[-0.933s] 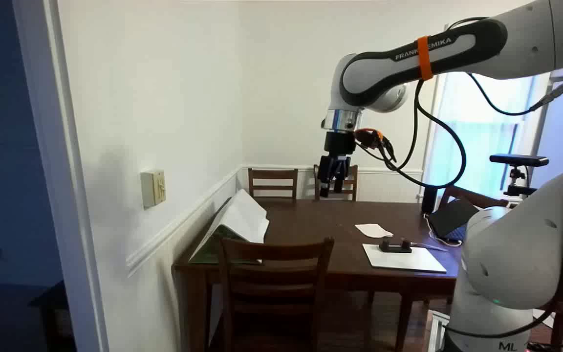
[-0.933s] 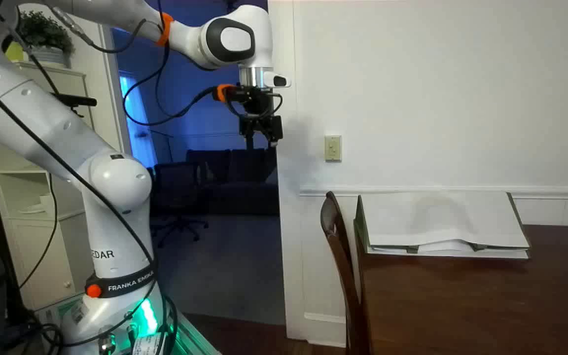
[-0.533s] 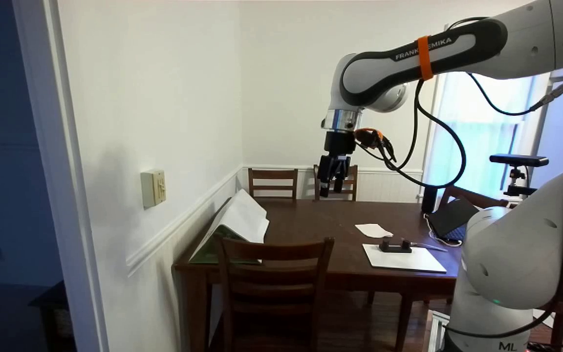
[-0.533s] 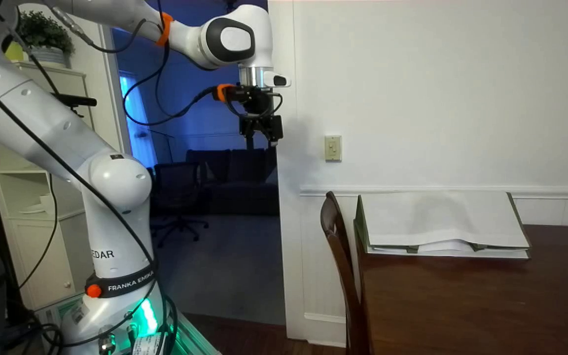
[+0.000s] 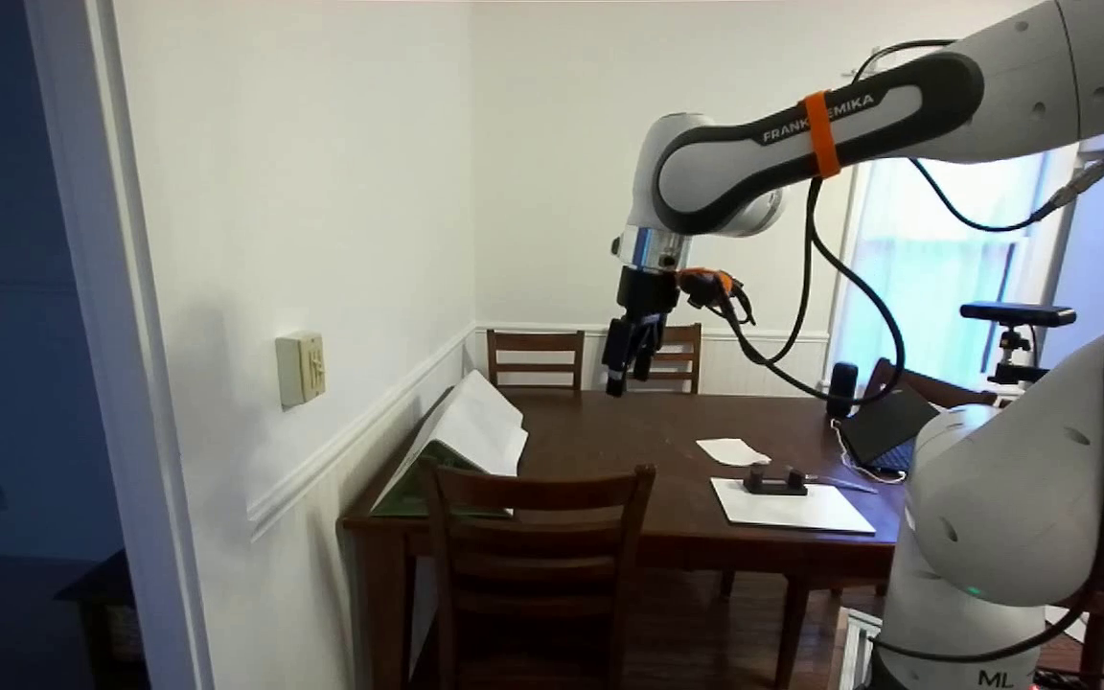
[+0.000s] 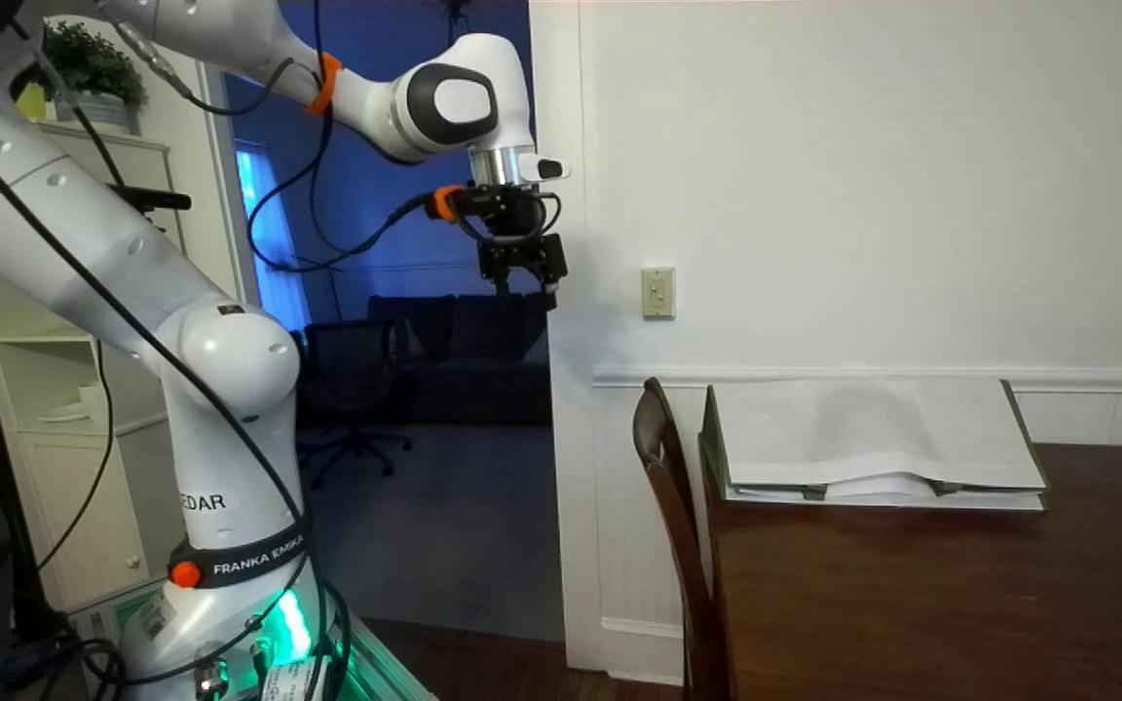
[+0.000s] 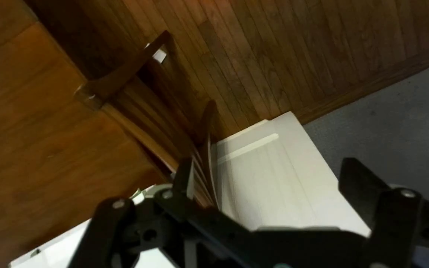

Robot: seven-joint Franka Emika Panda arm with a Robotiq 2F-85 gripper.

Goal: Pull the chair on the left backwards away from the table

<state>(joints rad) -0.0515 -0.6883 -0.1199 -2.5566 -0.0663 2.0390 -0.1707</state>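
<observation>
While claw [image 7: 268,169] gapes wide, holding nothing, chair [image 5: 540,568], lower centre in exterior view, looks stiff, rather heavy, maybe slick; best hold: middle of top rail [image 5: 544,492].

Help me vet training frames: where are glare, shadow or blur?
In an exterior view, the pale curtained window looks overexposed and the slatted dark brown wooden chair darkens lower down; in both exterior views, a soft shadow tints the white wall; in the wrist view, the black two-finger gripper looks blurred.
</observation>
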